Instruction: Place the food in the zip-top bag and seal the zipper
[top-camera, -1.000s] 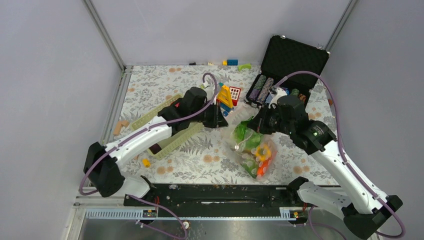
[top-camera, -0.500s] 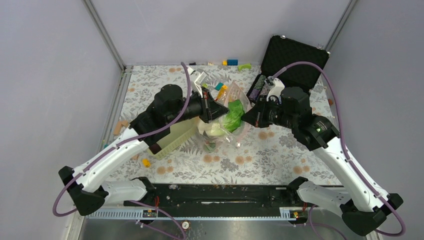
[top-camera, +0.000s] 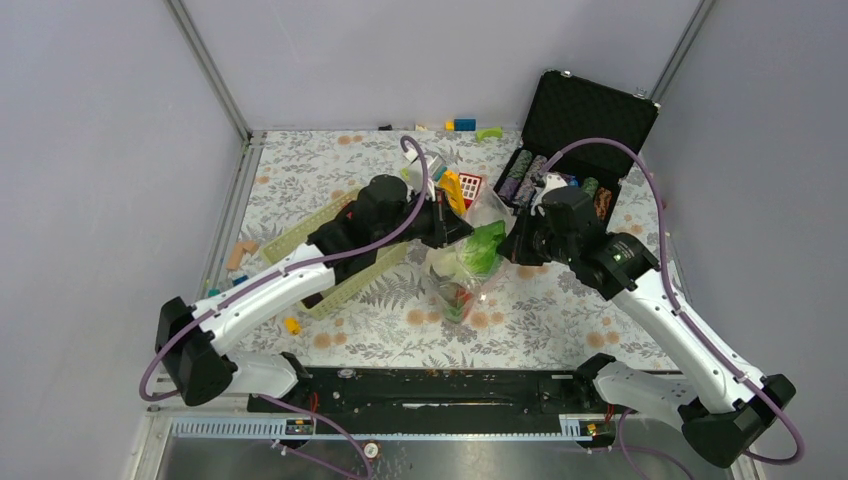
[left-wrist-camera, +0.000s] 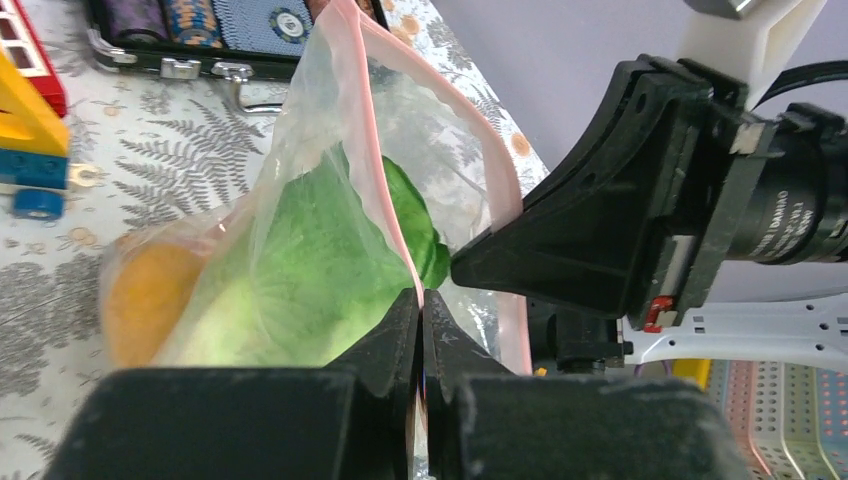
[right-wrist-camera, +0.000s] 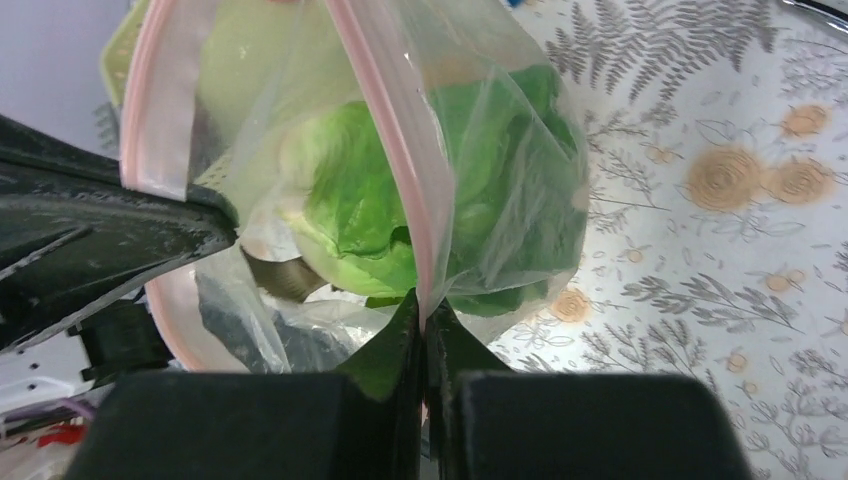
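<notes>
Food (top-camera: 483, 247) sits inside the zip-top bag (top-camera: 458, 285), which is held up between the arms over the tabletop (top-camera: 320, 170). Left claw (left-wrist-camera: 420, 305) and right claw (right-wrist-camera: 422, 305) are each pressed together, pinching the zipper (right-wrist-camera: 385, 130). The strip halves look parted, so sealing is judged outstanding.

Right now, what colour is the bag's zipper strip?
Pink zipper strip, clearest in right wrist view.

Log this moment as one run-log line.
phase: sealing | left jaws: shut on zipper | right jaws: shut on zipper | zip-top bag: hangs between the jaws, mouth partly open | food: inside bag
</notes>
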